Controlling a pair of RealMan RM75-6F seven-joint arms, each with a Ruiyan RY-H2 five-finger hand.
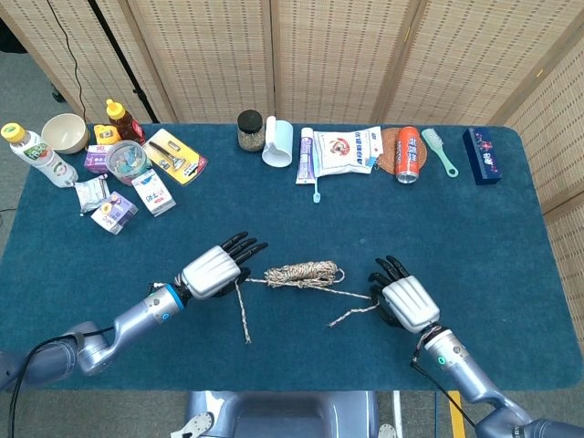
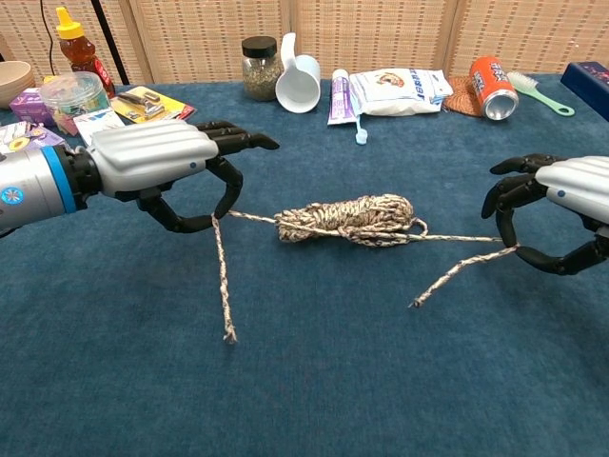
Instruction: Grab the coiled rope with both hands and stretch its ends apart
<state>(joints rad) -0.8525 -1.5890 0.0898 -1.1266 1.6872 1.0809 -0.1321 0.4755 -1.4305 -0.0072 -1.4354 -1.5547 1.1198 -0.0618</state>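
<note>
My left hand (image 2: 157, 162) and right hand (image 2: 561, 205) each pinch a strand of the coiled rope (image 2: 347, 219), other fingers spread, above the blue table (image 2: 314, 381).

The coiled rope (image 2: 348, 218) is cream flecked with brown, lying on a deep teal tablecloth (image 1: 511, 228). Both hands, left hand (image 2: 166, 167) and right hand (image 2: 557, 214), have pale grey backs and black fingers. The can (image 1: 408, 153) is orange, the mug (image 1: 278, 143) white, the comb (image 1: 441, 151) mint green
</note>
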